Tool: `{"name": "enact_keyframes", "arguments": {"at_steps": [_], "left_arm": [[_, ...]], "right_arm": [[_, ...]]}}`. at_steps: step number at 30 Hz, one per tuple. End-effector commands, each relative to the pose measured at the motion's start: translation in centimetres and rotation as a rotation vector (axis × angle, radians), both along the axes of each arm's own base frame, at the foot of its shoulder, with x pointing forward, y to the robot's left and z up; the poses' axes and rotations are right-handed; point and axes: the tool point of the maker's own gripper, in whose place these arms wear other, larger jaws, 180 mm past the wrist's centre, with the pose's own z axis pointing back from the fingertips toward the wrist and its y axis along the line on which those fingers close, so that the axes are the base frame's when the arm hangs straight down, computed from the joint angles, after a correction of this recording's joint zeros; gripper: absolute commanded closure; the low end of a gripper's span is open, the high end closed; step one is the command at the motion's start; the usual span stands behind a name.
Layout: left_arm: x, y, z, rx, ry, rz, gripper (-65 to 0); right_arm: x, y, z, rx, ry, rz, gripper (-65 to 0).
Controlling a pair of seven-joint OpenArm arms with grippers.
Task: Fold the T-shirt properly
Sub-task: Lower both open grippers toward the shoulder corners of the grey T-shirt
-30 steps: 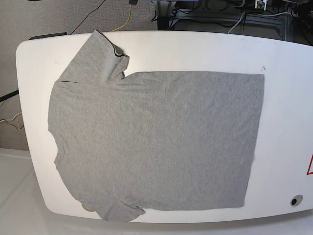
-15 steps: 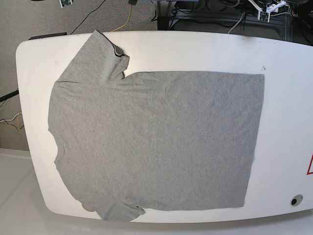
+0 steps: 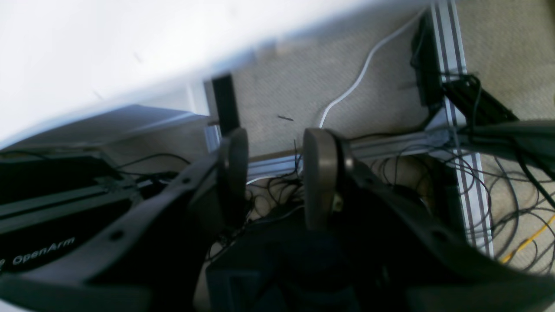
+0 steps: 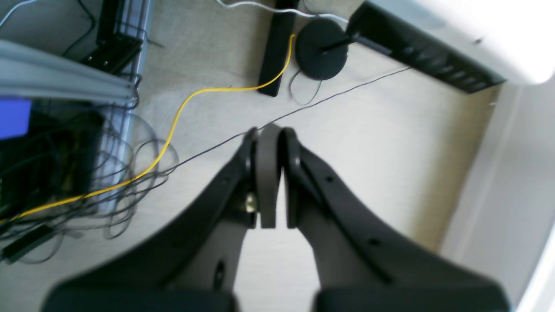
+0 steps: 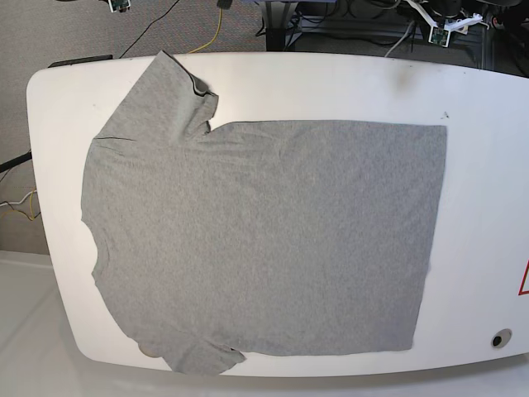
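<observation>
The heather-grey T-shirt (image 5: 264,240) lies spread flat on the white table (image 5: 479,165), collar end to the left and hem to the right. One sleeve (image 5: 161,95) points to the far side, and the other (image 5: 198,357) reaches the near edge. Neither wrist view shows the shirt. My left gripper (image 3: 275,173) is open with nothing between its fingers, hanging over the floor just off the table edge (image 3: 130,86). My right gripper (image 4: 269,138) is shut and empty, also over the carpet beside the table. Only small bits of both arms (image 5: 450,21) show along the top of the base view.
Behind the table the floor holds tangled black cables (image 3: 498,182), a yellow cable (image 4: 182,108), aluminium frame rails (image 3: 451,65) and a black round base (image 4: 321,43). A cable hole (image 5: 500,338) and a red sticker (image 5: 524,281) sit at the table's right end.
Small parts of both arms have come into sight at the top edge of the base view and shifted slightly. The T-shirt has not moved.
</observation>
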Motion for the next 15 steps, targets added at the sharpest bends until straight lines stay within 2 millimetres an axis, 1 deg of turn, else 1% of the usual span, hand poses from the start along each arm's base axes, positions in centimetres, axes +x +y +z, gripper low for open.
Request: {"name": "enact_keyframes", "arguments": {"at_steps": [1,7,9,15], "left_arm": [[1.6,-0.2,1.8,0.0,-0.062,-0.03,-20.9],[3.8,-0.6,3.9,0.002,-0.118,-0.078,-21.8],[5.7,-0.7,5.6,0.013,-0.177,-0.131,-23.4],[7.9,-1.1,7.9,0.022,-0.249,-0.192,-25.0]], "right_arm": [[2.7,-1.0,2.8,-0.049,-0.11,0.015,-2.9],[5.3,-2.2,5.5,-0.087,-0.202,0.002,-4.0],[6.5,-2.6,6.4,-0.069,-0.257,-0.044,-5.8],[8.6,-2.3,7.5,0.014,-0.331,-0.09,-10.2]]}}
